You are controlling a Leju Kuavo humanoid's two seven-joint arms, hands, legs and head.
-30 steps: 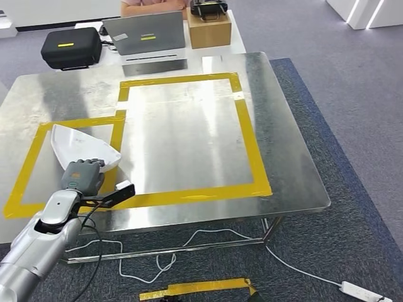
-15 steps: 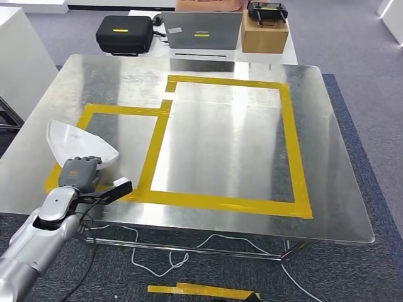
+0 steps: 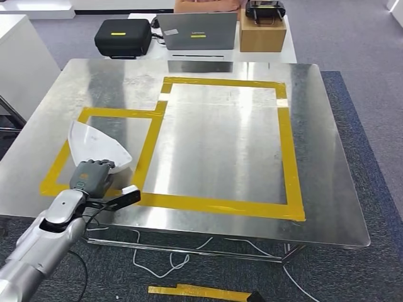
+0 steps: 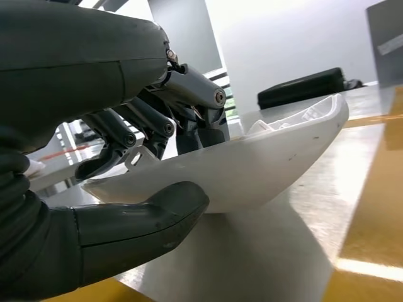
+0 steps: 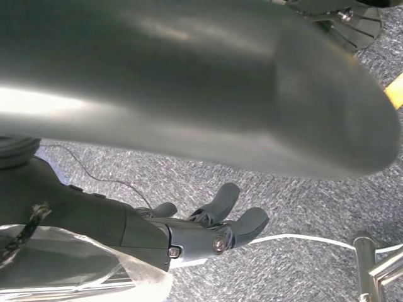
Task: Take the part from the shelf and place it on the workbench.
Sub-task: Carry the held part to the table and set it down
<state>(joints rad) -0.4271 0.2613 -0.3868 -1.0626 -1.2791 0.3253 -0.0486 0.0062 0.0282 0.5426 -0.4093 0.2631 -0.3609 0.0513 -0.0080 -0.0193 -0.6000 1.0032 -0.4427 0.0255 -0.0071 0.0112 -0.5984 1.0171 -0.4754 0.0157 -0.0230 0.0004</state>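
Head view: camera has shifted since the earlier frame.
Left hand (image 3: 90, 177): still grips white part (image 3: 97, 148), above table (image 3: 323, 189), inside small yellow tape square (image 3: 102, 114).
Right hand (image 5: 209, 228): empty, fingers apart, over carpet.

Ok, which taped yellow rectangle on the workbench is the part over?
The smaller yellow rectangle, on the robot's left: the white part in the left hand sits over it.

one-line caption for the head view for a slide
Left hand holds the white part over the small taped square on the steel workbench.
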